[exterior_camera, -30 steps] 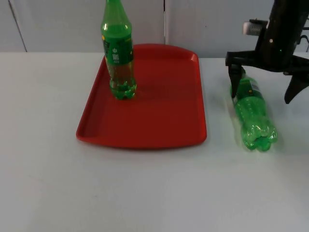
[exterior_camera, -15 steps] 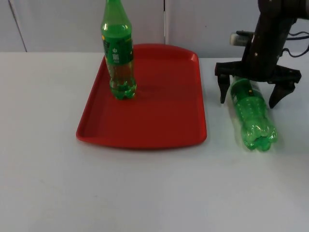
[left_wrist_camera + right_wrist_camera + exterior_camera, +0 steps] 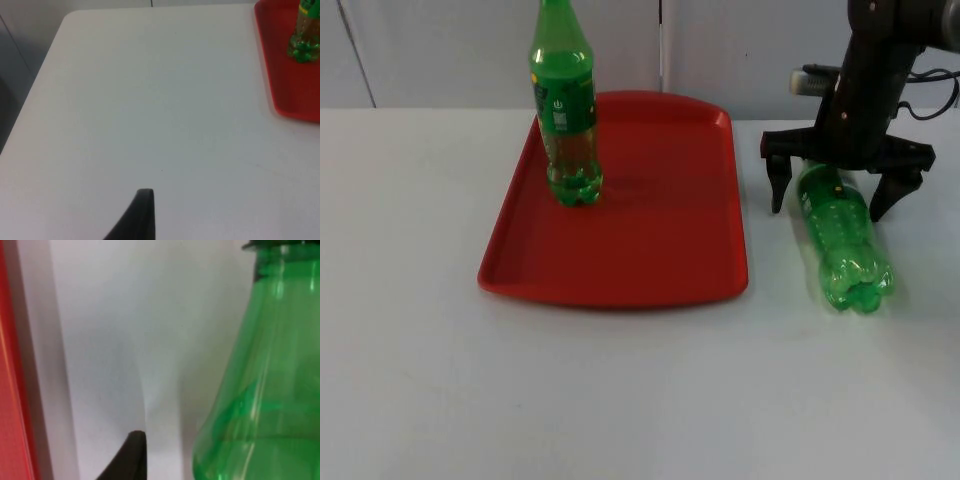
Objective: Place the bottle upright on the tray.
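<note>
A green plastic bottle (image 3: 842,236) lies on its side on the white table, right of the red tray (image 3: 650,240), with its base toward the front. My right gripper (image 3: 830,201) is open, one finger on each side of the bottle's upper part near the neck, not touching. The right wrist view has the bottle's shoulder and neck (image 3: 265,370) close up, beside the tray's edge (image 3: 12,380). A second green bottle (image 3: 564,110) stands upright on the tray's back left part, also seen as the bottle base (image 3: 303,42) in the left wrist view. The left arm waits over the table's left side.
The tray's right rim (image 3: 738,210) runs a short way left of my right gripper's left finger. The grey partition wall (image 3: 750,50) stands behind the table. The table's left edge (image 3: 35,90) lies near the left arm.
My right gripper has moved left and come down over the lying bottle, so its fingers now straddle the bottle's upper part. The bottles and tray have not moved.
</note>
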You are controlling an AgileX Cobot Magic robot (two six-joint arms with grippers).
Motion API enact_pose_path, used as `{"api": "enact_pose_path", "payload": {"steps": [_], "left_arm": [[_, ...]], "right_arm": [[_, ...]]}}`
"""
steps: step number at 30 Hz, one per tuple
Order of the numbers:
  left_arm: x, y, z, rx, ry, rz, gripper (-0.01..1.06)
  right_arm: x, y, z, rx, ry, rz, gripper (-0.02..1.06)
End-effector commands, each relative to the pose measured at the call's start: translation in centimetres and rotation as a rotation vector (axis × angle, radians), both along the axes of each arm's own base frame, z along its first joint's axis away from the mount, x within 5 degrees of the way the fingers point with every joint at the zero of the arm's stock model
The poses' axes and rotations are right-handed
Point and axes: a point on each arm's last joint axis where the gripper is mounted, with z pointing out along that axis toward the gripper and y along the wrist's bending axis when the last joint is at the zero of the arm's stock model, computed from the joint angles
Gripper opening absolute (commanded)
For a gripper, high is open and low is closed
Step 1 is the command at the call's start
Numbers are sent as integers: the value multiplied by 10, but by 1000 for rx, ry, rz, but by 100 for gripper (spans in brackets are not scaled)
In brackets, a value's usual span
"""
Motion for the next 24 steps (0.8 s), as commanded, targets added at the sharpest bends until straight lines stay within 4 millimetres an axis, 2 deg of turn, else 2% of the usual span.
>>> {"api": "enact_pose_path", "payload": {"steps": [1,5,7,9,10,11,13,15,21,24], "left_arm": [[0,0,0,4,-10,3,105],[0,0,0,4,-10,3,105],[0,0,0,4,-10,3,105],[0,0,0,4,-10,3,105],[0,0,0,4,-10,3,105],[0,0,0,4,-10,3,105],[0,0,0,4,-10,3,105],[0,0,0,4,-10,3,105],[0,0,0,4,-10,3,105],[0,0,0,4,-10,3,105]], "right_arm": [[-1,0,-11,7,24,4,103],[-1,1,-11,18,27,-8,100],[-1,1,-11,22,29,-40,89],[-1,1,-11,25,30,-61,69],[-1,1,-11,25,30,-61,69],[-1,1,-11,27,31,-74,59],[-1,1,-11,28,31,-82,32],[-1,1,-11,26,31,-72,-1],[-1,2,-9,30,25,-61,0],[1,0,2,65,14,-53,0]]}}
